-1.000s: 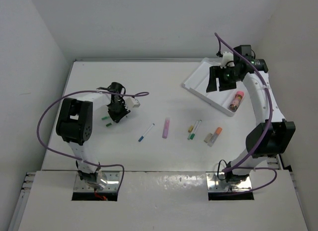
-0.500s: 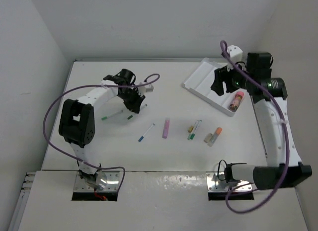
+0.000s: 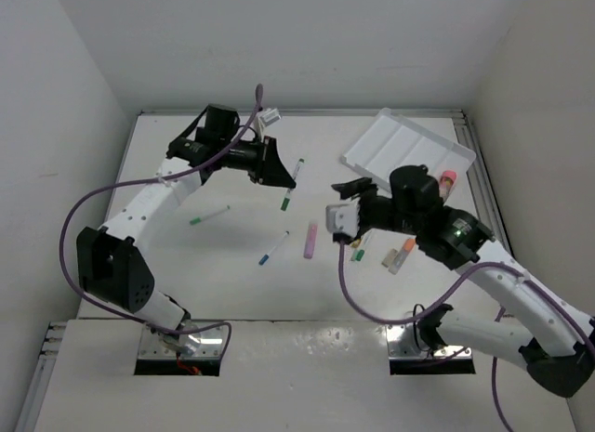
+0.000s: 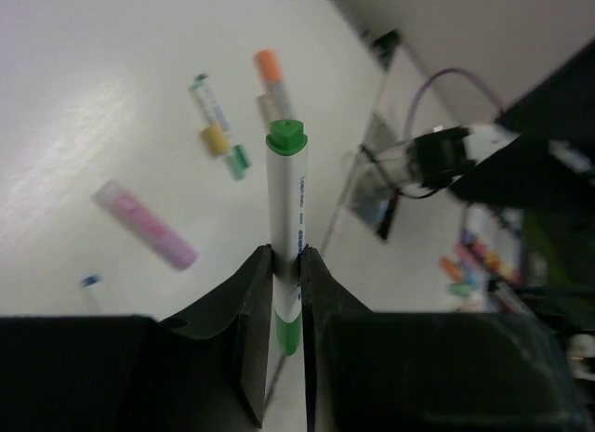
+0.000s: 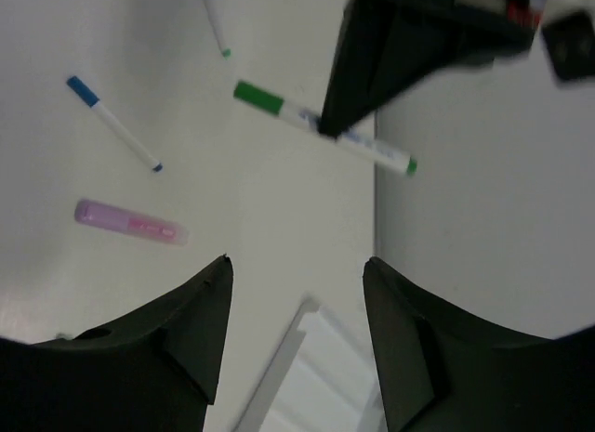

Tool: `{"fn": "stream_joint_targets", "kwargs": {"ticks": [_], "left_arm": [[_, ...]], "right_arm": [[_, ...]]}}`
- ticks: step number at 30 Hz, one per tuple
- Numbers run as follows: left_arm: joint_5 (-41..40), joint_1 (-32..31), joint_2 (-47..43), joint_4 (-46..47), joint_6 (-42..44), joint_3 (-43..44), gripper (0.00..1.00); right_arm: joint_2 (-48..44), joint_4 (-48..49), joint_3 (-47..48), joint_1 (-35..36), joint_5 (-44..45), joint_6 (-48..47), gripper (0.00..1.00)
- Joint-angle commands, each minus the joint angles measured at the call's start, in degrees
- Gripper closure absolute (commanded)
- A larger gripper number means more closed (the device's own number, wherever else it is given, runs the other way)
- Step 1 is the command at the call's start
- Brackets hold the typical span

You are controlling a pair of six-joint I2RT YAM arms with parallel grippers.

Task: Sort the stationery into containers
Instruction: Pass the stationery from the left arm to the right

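**Now: green-capped pen gripped on the left, right end effector open and empty**

Furthest left on the bench (image 3: 167,265), a thin green-tipped pen (image 3: 209,215) lies by itself. Just right of it and further back, the left end effector (image 3: 284,175) is closed tight on a green-capped pen (image 3: 292,183). The wrist view shows its two fingers (image 4: 249,293) pinching the white barrel partway along, with the pen held clear above the bench.

Nearer the arm bases, a blue-tipped pen (image 3: 273,249) lies at a slant. A lilac stick (image 3: 310,239) lies just beside it on the right, not touching it.

Right of the stick, the right end effector (image 5: 296,262) hangs over the middle of the bench. Its jaws are spread well apart and there is nothing between them. It partly hides a small cluster below it, which includes a yellow-capped marker (image 4: 216,140). An orange-tipped marker (image 3: 403,255) lies a little further right.

At the far right the white tray (image 3: 390,139) sits at an angle. A pink-capped vial (image 3: 448,179) lies in the compartment at its right edge, and the other compartments show bare white.
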Motion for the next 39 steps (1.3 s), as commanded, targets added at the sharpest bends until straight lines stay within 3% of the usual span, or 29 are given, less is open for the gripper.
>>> {"fn": "stream_joint_targets", "kwargs": {"ticks": [1, 4, 9, 15, 26, 31, 33, 35, 36, 37, 38, 39], "left_arm": [[14.7, 0.5, -0.2, 14.4, -19.3, -6.4, 1.0], [19.0, 0.7, -1.0, 21.8, -28.4, -12.5, 1.0], [21.6, 0.7, -2.7, 27.8, -34.2, -17.5, 1.0], [24.8, 0.7, -2.9, 33.4, -41.2, -20.4, 1.0], [24.9, -0.1, -2.2, 33.6, -41.6, -19.7, 1.0], [24.7, -0.2, -2.3, 33.5, -41.5, -19.3, 1.0], [24.2, -0.1, -2.6, 33.2, -40.9, -19.5, 1.0], [23.0, 0.0, -3.0, 32.4, -39.8, -19.6, 0.74], [22.1, 0.0, -3.4, 30.5, -39.0, -19.4, 0.62], [21.1, 0.6, -3.5, 28.3, -37.6, -19.1, 0.31], [18.5, 1.3, -3.8, 25.5, -33.5, -17.6, 0.19], [17.1, 2.8, -4.1, 20.8, -30.9, -16.7, 0.0]], "right_arm": [[0.5, 11.6, -4.5, 8.2, 1.8, -19.6, 0.42], [2.9, 15.4, -6.3, 12.5, 2.7, -25.0, 0.42], [6.5, 20.3, -7.7, 15.0, 2.0, -28.8, 0.4], [7.5, 20.3, -10.0, 15.1, -1.2, -33.0, 0.47], [10.6, 20.4, -11.3, 13.9, -4.3, -37.8, 0.58], [12.2, 21.7, -11.4, 13.7, -4.7, -38.7, 0.69], [12.8, 24.1, -12.0, 13.7, -4.4, -38.3, 0.81], [12.9, 27.1, -13.1, 13.7, -3.6, -36.4, 1.0], [12.7, 29.7, -13.4, 13.7, -3.2, -35.4, 1.0], [12.5, 31.5, -13.8, 13.6, -2.4, -32.7, 1.0], [12.2, 32.4, -13.8, 13.6, -1.5, -31.1, 1.0], [11.9, 34.0, -13.7, 13.5, -0.7, -29.2, 1.0]]}}
